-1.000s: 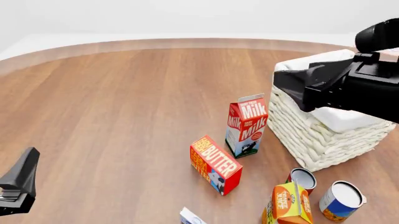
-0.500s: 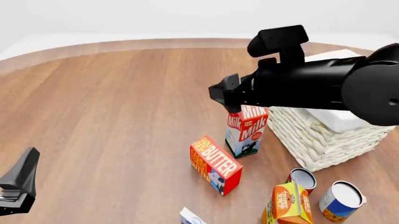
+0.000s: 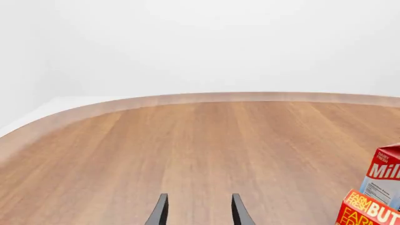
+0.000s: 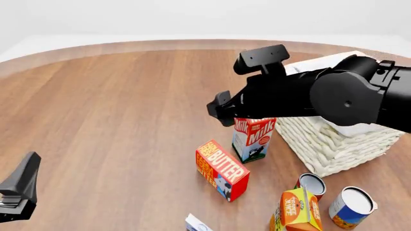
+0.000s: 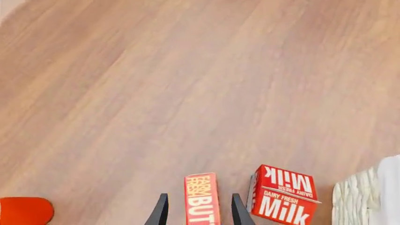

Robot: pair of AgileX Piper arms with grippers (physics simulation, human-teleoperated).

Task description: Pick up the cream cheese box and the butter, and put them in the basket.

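The butter (image 4: 222,169), a red-orange carton, lies on the wooden table in front of the milk carton. It also shows in the right wrist view (image 5: 201,199) and at the edge of the left wrist view (image 3: 368,213). The cream cheese box (image 4: 196,224) is cut off by the front view's bottom edge. The wicker basket (image 4: 334,144) stands at the right, partly hidden by my right arm. My right gripper (image 4: 222,108) (image 5: 198,213) is open and empty, high above the butter and pointing down. My left gripper (image 4: 19,192) (image 3: 198,213) is open and empty, low at the left.
A red-white milk carton (image 4: 254,130) (image 5: 284,194) stands upright between butter and basket. A juice carton (image 4: 297,209) and two tin cans (image 4: 311,185) (image 4: 352,207) stand at the front right. A red-orange shape (image 5: 25,211) shows in the right wrist view's corner.
My right arm has swung left from over the basket and now hangs above the milk carton and butter. The left arm and the objects have not moved.
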